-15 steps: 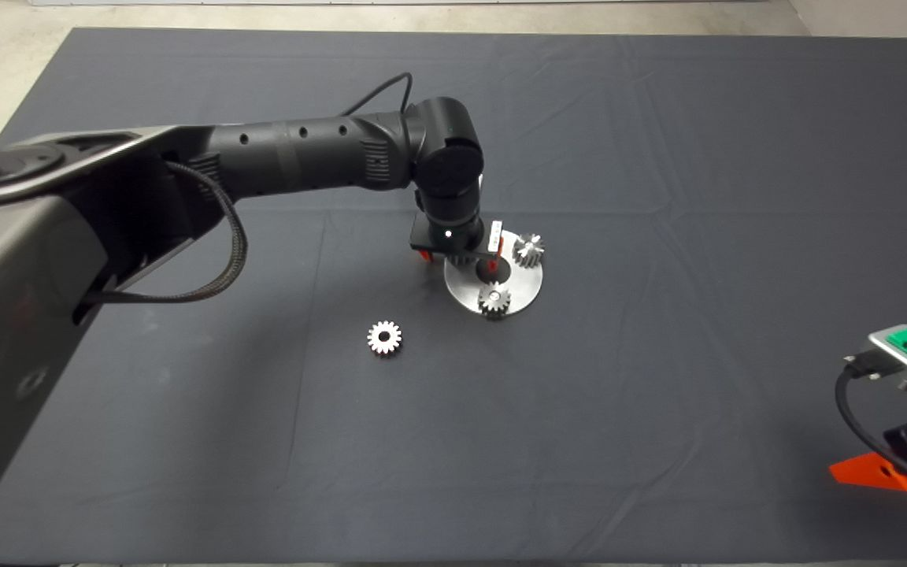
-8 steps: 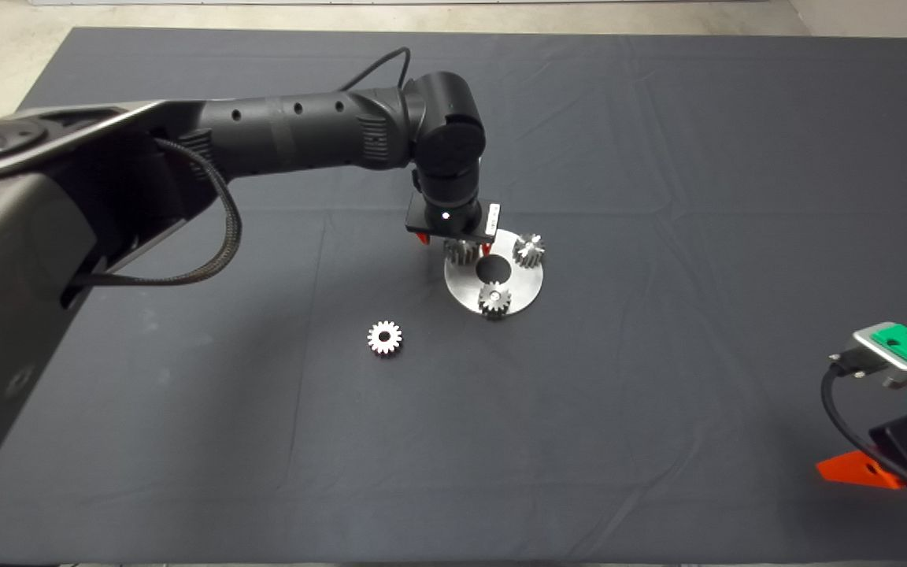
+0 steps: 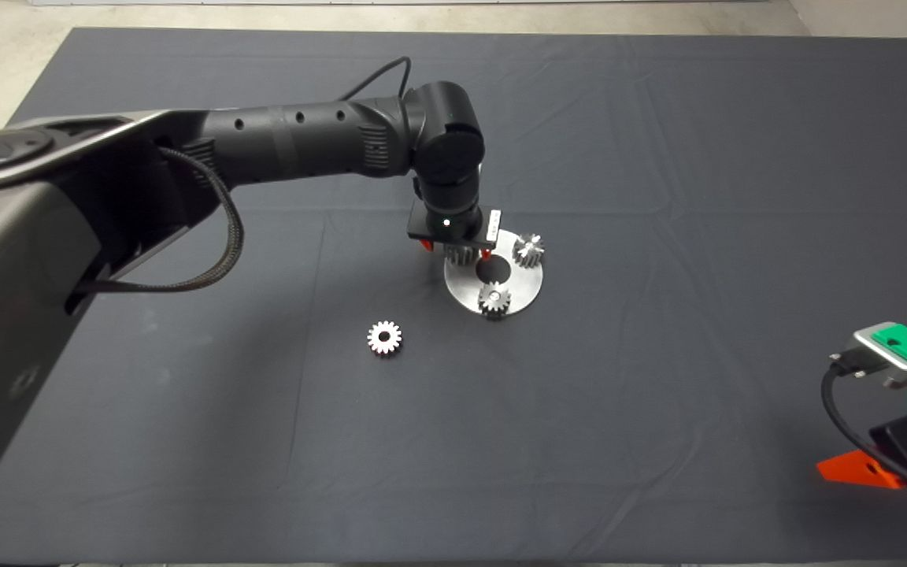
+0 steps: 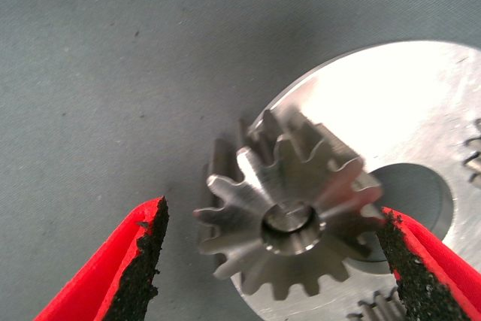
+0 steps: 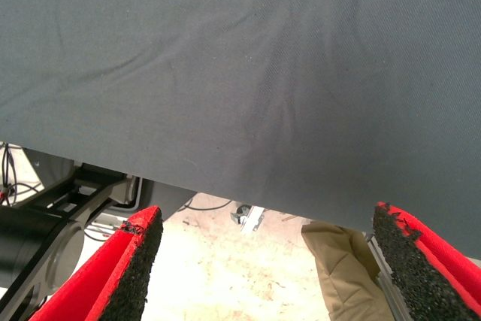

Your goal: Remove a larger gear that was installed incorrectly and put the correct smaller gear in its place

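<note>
Dark mat point(image 3: 658, 157) carries a round steel plate point(image 3: 528, 285), where the left gripper point(image 4: 274, 249) straddles the larger gear point(image 4: 289, 223) with fingers wide; right gripper point(image 3: 886, 441) parked, fingers apart

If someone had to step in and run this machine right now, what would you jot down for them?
Left gripper: open, straddling the larger gear, which sits on a pin at the edge of the round metal plate; one pad looks to be at its teeth, the other is clear.
Right gripper: open, parked at the mat's lower right corner.
The smaller gear lies flat on the mat, apart from the plate.
Two other gears are mounted on the plate.
Done: nothing removed.
Left: close on the larger gear, lift it off, fit the smaller gear.
</note>
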Controlling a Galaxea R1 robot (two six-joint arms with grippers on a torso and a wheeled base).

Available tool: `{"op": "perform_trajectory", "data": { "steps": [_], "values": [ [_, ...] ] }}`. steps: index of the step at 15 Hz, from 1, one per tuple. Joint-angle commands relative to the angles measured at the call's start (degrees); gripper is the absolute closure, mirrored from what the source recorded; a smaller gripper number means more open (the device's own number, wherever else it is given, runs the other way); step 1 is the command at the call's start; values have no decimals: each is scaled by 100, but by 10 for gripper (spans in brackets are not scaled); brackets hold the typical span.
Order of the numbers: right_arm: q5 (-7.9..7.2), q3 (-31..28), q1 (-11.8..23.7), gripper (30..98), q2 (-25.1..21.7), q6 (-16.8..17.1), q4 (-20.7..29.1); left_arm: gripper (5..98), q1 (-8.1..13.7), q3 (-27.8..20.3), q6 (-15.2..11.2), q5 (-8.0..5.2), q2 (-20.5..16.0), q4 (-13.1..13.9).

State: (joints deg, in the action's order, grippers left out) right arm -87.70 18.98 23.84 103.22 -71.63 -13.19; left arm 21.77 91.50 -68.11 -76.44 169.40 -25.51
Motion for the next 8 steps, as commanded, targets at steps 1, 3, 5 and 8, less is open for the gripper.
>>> {"op": "perform_trajectory", "data": {
  "steps": [1,3,5,8],
  "values": [
    [-397,-26,156,546,28,-35,159,339,117,-38,-18,-12,19,-32],
    [-398,-28,156,546,28,-35,168,339,126,-55,-36,-3,19,-32],
    [-406,-28,156,546,20,-35,168,339,126,-55,-36,59,19,-41],
    [-406,-28,156,546,28,-35,181,387,126,-99,-132,59,19,-199]
  ]
}}
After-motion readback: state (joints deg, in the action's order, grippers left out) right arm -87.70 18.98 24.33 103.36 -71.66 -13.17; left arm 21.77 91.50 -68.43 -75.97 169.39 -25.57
